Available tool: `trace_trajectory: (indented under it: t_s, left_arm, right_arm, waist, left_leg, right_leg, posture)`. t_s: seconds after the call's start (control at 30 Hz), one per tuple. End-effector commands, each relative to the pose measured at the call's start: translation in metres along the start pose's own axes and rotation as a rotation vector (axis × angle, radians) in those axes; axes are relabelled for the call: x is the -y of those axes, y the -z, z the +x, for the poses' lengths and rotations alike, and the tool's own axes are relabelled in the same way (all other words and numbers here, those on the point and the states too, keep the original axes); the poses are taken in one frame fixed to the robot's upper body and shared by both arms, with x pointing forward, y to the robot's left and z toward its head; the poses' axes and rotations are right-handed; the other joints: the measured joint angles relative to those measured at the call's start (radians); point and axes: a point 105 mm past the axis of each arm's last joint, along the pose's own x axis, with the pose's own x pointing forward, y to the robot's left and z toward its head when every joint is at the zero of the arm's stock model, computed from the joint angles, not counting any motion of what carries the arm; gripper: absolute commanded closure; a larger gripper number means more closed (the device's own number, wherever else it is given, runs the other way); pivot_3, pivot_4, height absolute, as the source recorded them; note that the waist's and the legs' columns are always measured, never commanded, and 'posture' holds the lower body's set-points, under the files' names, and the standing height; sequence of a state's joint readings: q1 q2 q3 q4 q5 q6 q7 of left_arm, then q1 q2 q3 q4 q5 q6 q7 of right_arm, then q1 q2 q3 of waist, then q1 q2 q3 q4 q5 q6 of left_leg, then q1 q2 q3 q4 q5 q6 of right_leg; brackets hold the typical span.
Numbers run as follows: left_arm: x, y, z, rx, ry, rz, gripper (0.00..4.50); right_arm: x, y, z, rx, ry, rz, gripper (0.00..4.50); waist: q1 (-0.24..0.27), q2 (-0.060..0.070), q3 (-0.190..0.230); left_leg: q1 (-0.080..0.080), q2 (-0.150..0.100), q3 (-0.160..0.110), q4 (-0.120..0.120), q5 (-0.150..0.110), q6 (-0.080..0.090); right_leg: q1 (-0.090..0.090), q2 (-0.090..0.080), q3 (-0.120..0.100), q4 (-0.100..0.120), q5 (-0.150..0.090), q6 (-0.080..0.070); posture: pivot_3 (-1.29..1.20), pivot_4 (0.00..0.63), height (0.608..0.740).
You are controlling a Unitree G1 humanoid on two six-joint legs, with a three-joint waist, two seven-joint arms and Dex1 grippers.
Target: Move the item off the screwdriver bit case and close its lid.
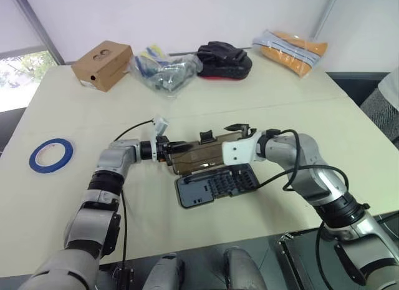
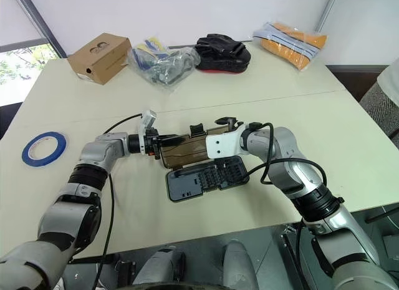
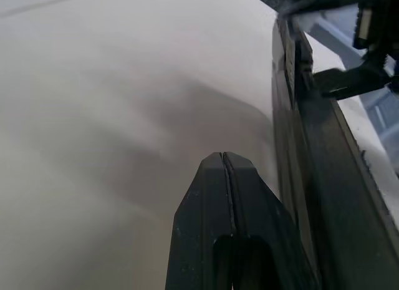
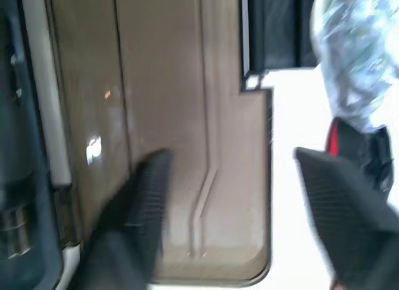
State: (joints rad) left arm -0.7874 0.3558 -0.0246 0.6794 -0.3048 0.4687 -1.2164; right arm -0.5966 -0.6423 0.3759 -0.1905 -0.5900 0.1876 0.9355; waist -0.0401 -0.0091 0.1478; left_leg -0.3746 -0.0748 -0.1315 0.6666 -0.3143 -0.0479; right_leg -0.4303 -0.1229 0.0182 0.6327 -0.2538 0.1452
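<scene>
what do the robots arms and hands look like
Both arms are silver-grey metal segments joined by black joints, with thin black cables looping loose beside them. The left hand has two black fingers and a small pale camera block on its wrist. The right hand has a white wrist housing and black fingers with ribbed pads.

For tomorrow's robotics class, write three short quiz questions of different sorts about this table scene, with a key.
1. True or false: the blue tape roll lies on the bit case.
2. The right claw is: A open, B shut.
3. Fill in: the brown lid stands ____ over the tray.

Key: 1 false, it lies on the table, apart on the left. 2 A. 3 raised; the left claw is shut beside it.
</scene>
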Motion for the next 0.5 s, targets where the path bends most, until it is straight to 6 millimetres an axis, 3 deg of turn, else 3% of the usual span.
trace_trajectory:
  t_s: [0.03, 0.3, 0.5]
  left_arm:
    - [0.004, -0.012, -0.002, 0.017, 0.017, 0.047, 4.5]
    - [0.014, -0.02, 0.002, 0.014, 0.083, 0.072, 4.5]
    - [0.033, -0.026, 0.001, -0.024, 0.197, 0.098, 4.5]
  right_arm:
    - [0.019, -0.003, -0.026, 0.002, 0.021, 0.053, 1.09]
    - [0.049, 0.008, -0.091, -0.002, 0.051, 0.349, 1.09]
    - [0.048, 0.031, -0.112, -0.086, 0.094, 0.441, 1.09]
  waist:
    - [0.001, 0.0, 0.0]
    - [0.01, 0.0, 0.0]
    - [0.026, 0.0, 0.0]
  left_leg:
    - [0.0, 0.0, 0.0, 0.0, 0.0, 0.0]
    - [0.0, 0.0, -0.002, 0.0, 0.0, 0.0]
    - [0.0, 0.0, -0.001, 0.0, -0.001, 0.001]
  right_leg:
    - [0.0, 0.0, 0.0, 0.0, 0.0, 0.0]
    - [0.0, 0.0, 0.0, 0.0, 0.0, 0.0]
    - [0.0, 0.0, 0.0, 0.0, 0.0, 0.0]
  posture:
    - [0.0, 0.15, 0.74]
    - [0.0, 0.15, 0.74]
    - [0.0, 0.15, 0.74]
